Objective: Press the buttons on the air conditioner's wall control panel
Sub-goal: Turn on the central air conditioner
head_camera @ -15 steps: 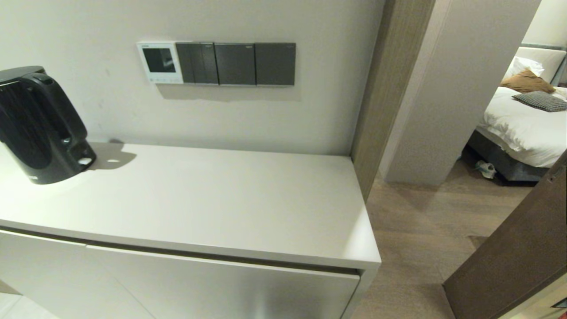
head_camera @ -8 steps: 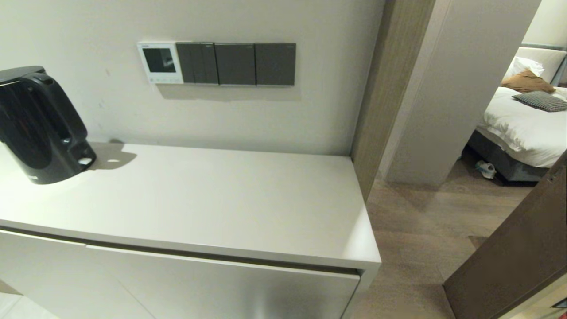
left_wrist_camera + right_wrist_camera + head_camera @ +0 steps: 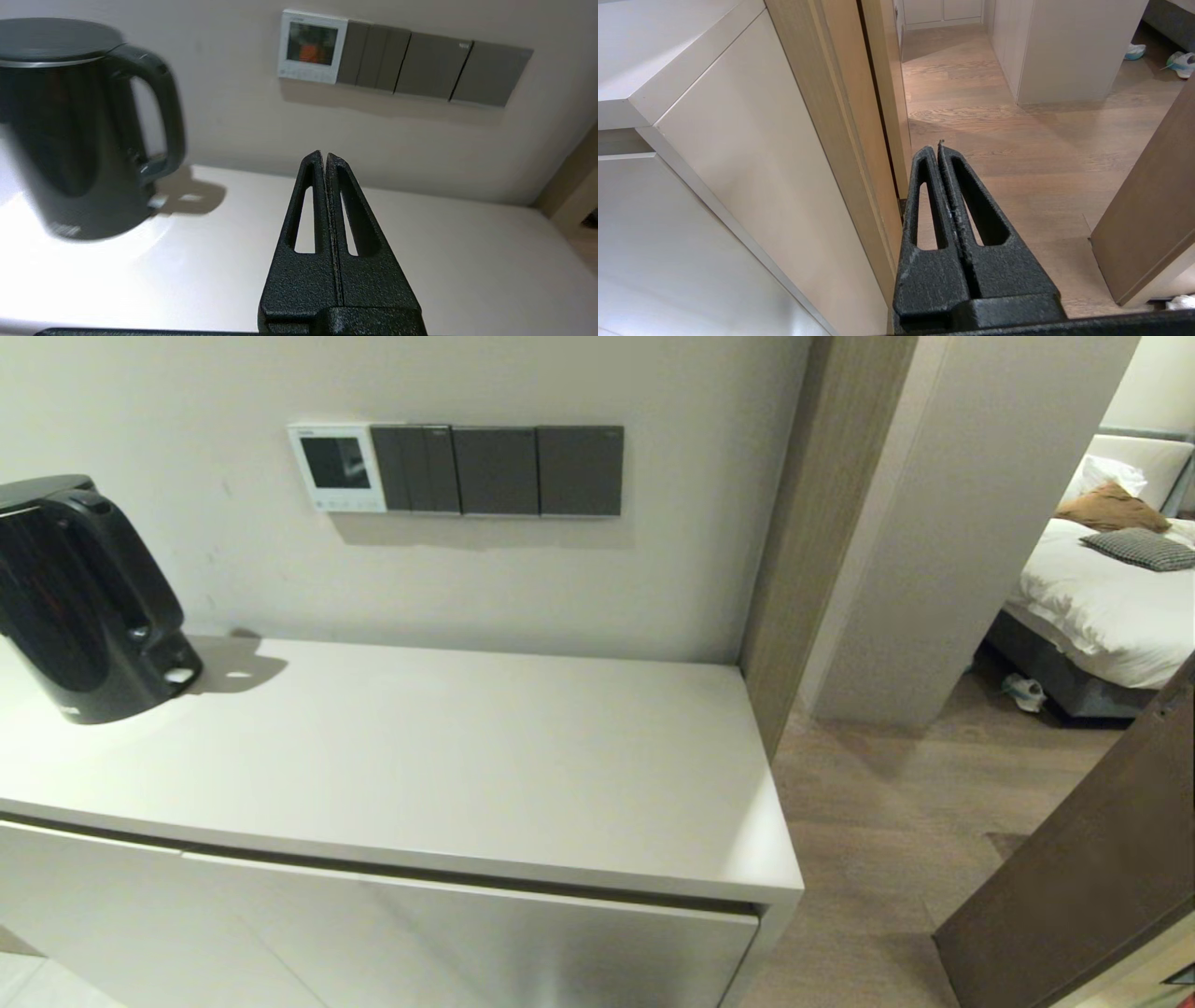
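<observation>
The air conditioner's wall control panel (image 3: 337, 468) is a small white square with a dark screen, on the wall above the white counter (image 3: 448, 775). It also shows in the left wrist view (image 3: 312, 45). Its tiny pale buttons (image 3: 343, 505) run along the bottom edge, faint in the left wrist view (image 3: 303, 74). My left gripper (image 3: 323, 155) is shut and empty, in front of the counter, well short of the wall and below the panel. My right gripper (image 3: 938, 148) is shut and empty, low beside the cabinet's right end over the wood floor. Neither gripper shows in the head view.
A black electric kettle (image 3: 79, 597) stands at the counter's left, near the left gripper's path (image 3: 79, 130). Three dark grey switch plates (image 3: 497, 470) sit right of the panel. A wooden door frame (image 3: 812, 523) and a brown door (image 3: 1092, 877) bound the right.
</observation>
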